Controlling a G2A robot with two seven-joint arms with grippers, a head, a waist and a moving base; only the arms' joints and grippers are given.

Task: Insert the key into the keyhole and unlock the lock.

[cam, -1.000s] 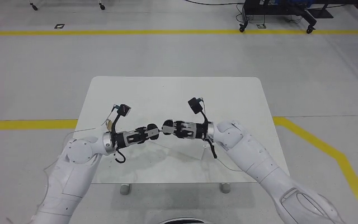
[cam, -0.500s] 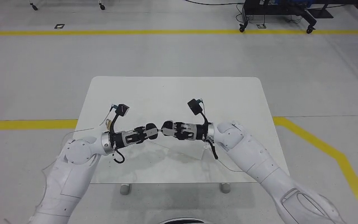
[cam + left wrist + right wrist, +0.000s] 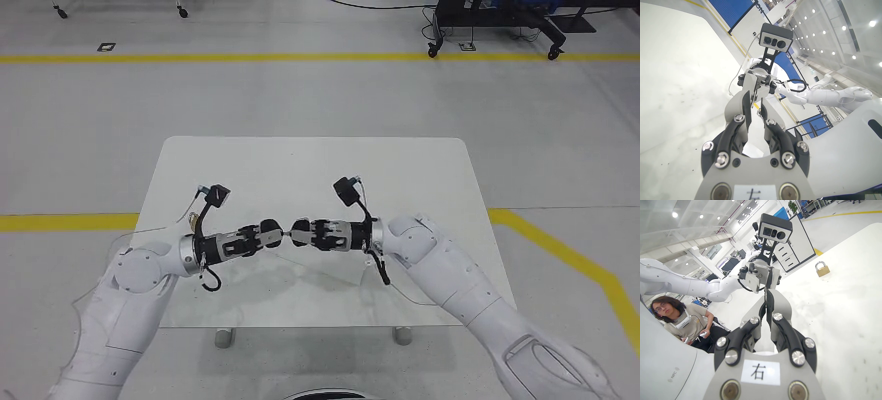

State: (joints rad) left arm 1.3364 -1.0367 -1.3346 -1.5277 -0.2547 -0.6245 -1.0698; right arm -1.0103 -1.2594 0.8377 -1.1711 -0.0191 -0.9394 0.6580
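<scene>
Over the middle of the white table (image 3: pixel 420 170) the two grippers meet tip to tip. My right gripper (image 3: pixel 766 293) is shut on a thin metal key (image 3: pixel 752 101), which sticks out from its fingertips toward the left arm. My left gripper (image 3: pixel 754 97) is open, with its dark pads (image 3: pixel 746 108) on either side of the key's free end. I cannot tell if they touch it. In the top view the left gripper (image 3: pixel 280 234) and right gripper (image 3: pixel 298 232) nearly touch. A brass padlock (image 3: pixel 822 269) with a closed silver shackle lies on the table beyond the left arm, apart from both grippers.
The table has bare surface on all sides of the arms. Its near edge (image 3: pixel 300 325) runs under both forearms. Yellow floor lines (image 3: pixel 300 57) cross the room around the table.
Both grippers have hardly moved, staying tip to tip. The right gripper's hold has not changed.
</scene>
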